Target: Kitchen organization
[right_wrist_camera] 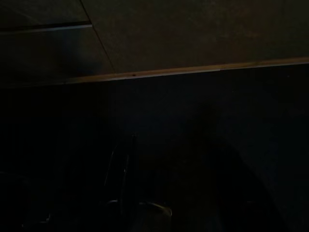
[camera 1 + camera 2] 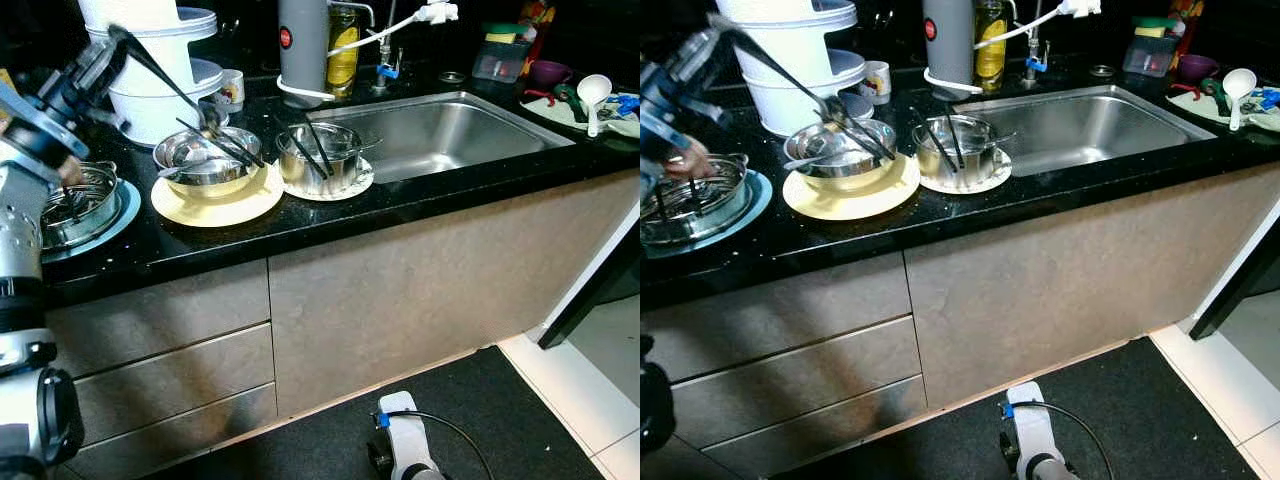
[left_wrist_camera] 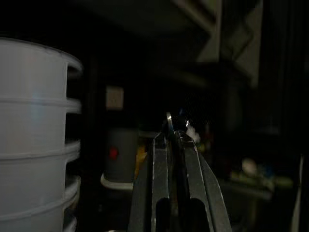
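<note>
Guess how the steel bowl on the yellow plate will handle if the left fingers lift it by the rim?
The steel bowl looks thin and polished, so probably light but slippery in the fingers. It seems nested with another bowl on the yellow plate, so the two may stick or clatter. The chopsticks across it would likely slide off if tilted.

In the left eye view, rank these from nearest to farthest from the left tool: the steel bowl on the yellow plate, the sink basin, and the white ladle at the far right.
Left tool tips sit at the steel bowl's back rim.
1. Steel bowl on the yellow plate, just below the tips.
2. Sink basin, mid-counter, to the right.
3. White ladle, far right end of the counter.
</note>
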{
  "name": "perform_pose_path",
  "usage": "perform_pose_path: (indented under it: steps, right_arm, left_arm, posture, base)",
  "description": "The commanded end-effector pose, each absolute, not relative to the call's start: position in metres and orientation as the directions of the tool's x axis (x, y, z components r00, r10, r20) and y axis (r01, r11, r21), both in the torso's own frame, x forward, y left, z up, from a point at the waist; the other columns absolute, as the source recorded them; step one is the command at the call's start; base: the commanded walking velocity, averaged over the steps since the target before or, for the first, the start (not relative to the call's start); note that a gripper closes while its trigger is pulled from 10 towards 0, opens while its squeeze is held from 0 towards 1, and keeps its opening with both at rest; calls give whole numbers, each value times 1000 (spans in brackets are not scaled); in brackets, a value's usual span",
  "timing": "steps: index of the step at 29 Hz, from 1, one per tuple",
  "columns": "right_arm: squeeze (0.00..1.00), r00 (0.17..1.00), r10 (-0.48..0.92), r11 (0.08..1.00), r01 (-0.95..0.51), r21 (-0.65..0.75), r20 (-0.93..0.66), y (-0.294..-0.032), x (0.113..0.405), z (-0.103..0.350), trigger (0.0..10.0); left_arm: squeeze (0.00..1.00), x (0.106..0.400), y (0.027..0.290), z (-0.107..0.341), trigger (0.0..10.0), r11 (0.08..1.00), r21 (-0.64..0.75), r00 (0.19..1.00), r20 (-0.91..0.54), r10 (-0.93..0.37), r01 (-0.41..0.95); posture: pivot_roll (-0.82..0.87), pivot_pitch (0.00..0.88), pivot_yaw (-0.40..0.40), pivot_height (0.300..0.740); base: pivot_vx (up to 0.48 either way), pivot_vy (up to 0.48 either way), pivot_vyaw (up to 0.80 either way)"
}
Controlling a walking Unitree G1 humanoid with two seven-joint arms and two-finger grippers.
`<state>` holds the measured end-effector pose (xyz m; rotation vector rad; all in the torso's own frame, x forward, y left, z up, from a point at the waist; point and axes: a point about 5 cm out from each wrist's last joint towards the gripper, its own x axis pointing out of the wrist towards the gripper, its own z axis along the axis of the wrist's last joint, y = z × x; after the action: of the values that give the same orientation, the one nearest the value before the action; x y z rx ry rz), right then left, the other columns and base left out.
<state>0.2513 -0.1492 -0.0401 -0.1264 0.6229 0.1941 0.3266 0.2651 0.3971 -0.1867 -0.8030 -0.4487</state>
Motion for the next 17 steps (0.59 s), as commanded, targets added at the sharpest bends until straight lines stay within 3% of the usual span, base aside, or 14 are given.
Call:
perform_pose_path:
  steps: [1,3,10,12,17]
  right_arm:
    - [0,775,146,971,-232,-61,-615,-149,248,-43,10000]
    - [0,776,143,971,-229,-63,-614,-151,249,-43,10000]
    - [0,776,142,972,-227,-63,-615,-152,247,-44,10000]
    - [0,775,141,972,-226,-62,-616,-152,246,-44,10000]
    - [0,777,139,974,-220,-57,-614,-151,247,-44,10000]
  left_arm:
    - [0,323,259,404,0,857,-34,568,762,-311,514]
    - [0,325,245,403,0,806,-73,557,759,-337,587]
    - [0,325,230,407,0,703,-154,500,806,-317,694]
    - [0,325,218,404,0,600,-180,474,795,-377,780]
    - [0,323,196,391,0,505,-165,454,720,-525,847]
  posture:
    - [-30,94,1,740]
    - [-33,99,1,740]
    - [-39,102,4,740]
    - [-38,104,6,740]
    - [-34,109,13,740]
  base:
    - [0,0,0]
    - [0,0,0]
    - [0,0,0]
    - [0,0,0]
    - [0,0,0]
